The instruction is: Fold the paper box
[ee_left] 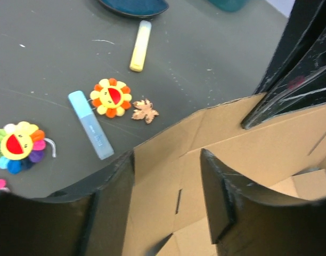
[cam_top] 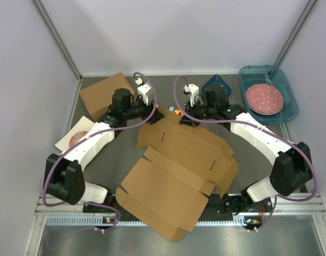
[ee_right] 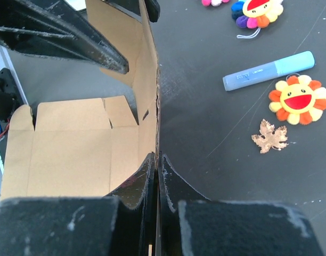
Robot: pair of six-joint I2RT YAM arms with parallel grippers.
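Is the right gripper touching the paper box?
Touching. The right wrist view shows the right gripper shut on the raised flap edge of the paper box.

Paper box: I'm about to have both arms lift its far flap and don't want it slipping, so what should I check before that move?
1. Right gripper clamped on the paper box: ok, jaws shut on its far edge.
2. Left gripper clamped too: not ok, fingers apart with cardboard between them.
3. Blue marker, orange flower toy and leaf clear of the flap: ok, all lie apart from it.
4. Box fully on the table: not ok, its near corner overhangs the near edge.
5. Creases already bent: ok.
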